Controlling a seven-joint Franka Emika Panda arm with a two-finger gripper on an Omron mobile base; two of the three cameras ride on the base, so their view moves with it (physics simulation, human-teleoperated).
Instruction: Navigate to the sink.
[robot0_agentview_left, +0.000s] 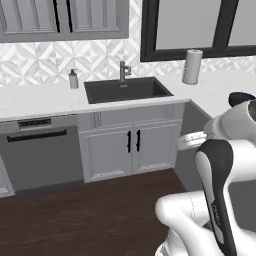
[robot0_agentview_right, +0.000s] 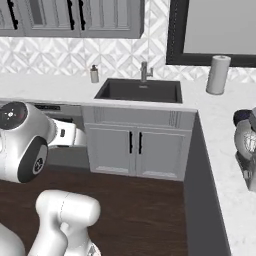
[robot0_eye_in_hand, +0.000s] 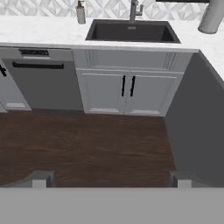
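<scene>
The sink (robot0_agentview_left: 127, 90) is a dark charcoal basin set into the white counter straight ahead, with a short grey faucet (robot0_agentview_left: 123, 71) at its back edge. It also appears in the right base view as the sink (robot0_agentview_right: 140, 91) and near the top of the hand view as the sink (robot0_eye_in_hand: 132, 33). My gripper (robot0_eye_in_hand: 111, 179) hangs over the wooden floor, some way back from the sink cabinet. Its two fingertips (robot0_eye_in_hand: 41, 177) stand wide apart, open with nothing between them.
A soap dispenser (robot0_agentview_left: 74, 79) stands left of the sink and a paper towel roll (robot0_agentview_left: 192, 66) to its right. The dishwasher (robot0_agentview_left: 42, 150) is on the left. The counter (robot0_agentview_right: 225, 150) turns a corner along the right, carrying a grey appliance (robot0_agentview_right: 245, 145). Bare wooden floor (robot0_eye_in_hand: 87, 144) lies ahead.
</scene>
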